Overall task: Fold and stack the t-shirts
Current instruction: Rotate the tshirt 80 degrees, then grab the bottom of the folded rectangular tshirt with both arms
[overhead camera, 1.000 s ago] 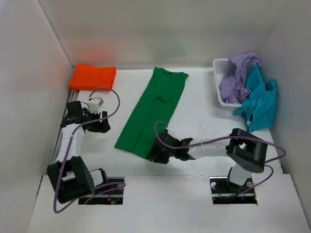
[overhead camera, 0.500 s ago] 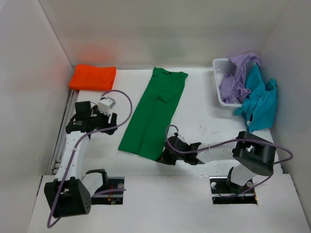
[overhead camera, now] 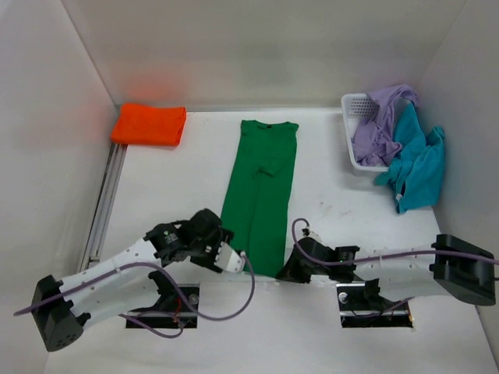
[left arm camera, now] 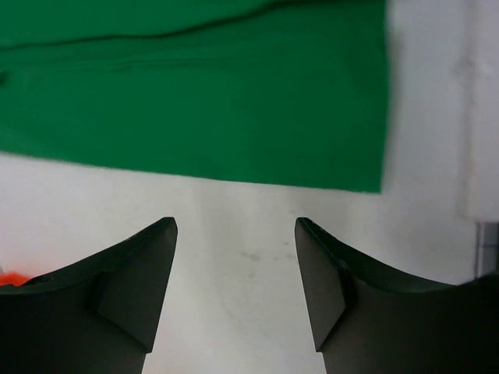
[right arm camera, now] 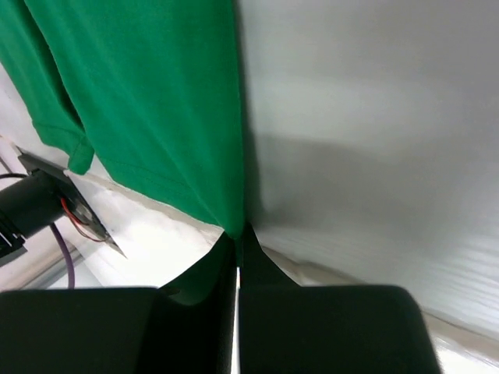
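**Reader:** For the key to this plate: how many t-shirts are shown?

**Author:** Four in all: one orange t-shirt (overhead camera: 148, 125), one green t-shirt (overhead camera: 261, 195), one teal t-shirt (overhead camera: 421, 167) and one lavender t-shirt (overhead camera: 374, 136).

**Reader:** Containers?

**Author:** One white mesh basket (overhead camera: 348, 113).

**Reader:** And the apparatus?

**Author:** Two arms: one left arm (overhead camera: 117, 273) and one right arm (overhead camera: 390, 265). Each carries one gripper, giving two: the left gripper (left arm camera: 235, 226) and the right gripper (right arm camera: 238, 234). Each gripper shows two fingers, four altogether.

**Reader:** Fixtures?

**Author:** One table (overhead camera: 171, 179) and one metal rail (overhead camera: 105, 195).
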{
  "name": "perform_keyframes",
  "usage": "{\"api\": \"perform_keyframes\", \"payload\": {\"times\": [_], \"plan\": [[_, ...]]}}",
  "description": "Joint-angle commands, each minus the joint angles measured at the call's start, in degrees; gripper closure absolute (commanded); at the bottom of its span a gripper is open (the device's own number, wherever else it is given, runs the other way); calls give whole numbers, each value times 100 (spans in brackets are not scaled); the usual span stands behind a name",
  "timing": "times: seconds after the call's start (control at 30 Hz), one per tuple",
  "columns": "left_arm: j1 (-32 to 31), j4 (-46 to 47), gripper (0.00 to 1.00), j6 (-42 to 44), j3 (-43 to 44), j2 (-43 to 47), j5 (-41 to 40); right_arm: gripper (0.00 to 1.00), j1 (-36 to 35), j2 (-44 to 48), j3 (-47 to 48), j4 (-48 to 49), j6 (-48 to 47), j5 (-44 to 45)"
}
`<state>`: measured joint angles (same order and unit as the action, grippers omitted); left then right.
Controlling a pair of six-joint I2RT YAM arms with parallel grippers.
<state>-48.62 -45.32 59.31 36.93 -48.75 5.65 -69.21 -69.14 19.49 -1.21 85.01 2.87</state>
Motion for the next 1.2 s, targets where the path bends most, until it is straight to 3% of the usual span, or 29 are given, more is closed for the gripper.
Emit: {"api": "perform_keyframes", "payload": {"times": [0.0,0.03,0.13,0.17,0.33,0.63,0.73,0.87,1.03,1.17], "plan": [[-738,-425,39,933,-466,155,-354,99,-18,453,-348,-749,-116,38],[-941,-399,39,977,-589,199,-354,95,0,628,-436,-731,-221,3],[-1311,-276,39,1083,-827,217,-266,68,149,1095,-524,-556,-660,-172],[-1382,-154,39,1109,-888,165,-223,64,236,1244,-551,-521,-748,-251],[-1435,576,39,1100,-959,-432,-12,58,606,1755,-630,-643,-864,-428],[-1461,568,54,1118,-1039,-1163,278,56,720,1167,-402,-565,-925,-507],[-1444,603,66,1092,-951,-1312,340,59,729,1044,-367,-415,-943,-586],[-1356,638,82,969,-837,-1505,358,72,712,666,-261,-284,-978,-876],[-1295,577,91,697,-591,-1444,428,97,720,279,-24,-20,-1092,-990],[-927,270,93,520,-100,-1295,551,100,992,340,318,-177,-1381,-1026]]}}
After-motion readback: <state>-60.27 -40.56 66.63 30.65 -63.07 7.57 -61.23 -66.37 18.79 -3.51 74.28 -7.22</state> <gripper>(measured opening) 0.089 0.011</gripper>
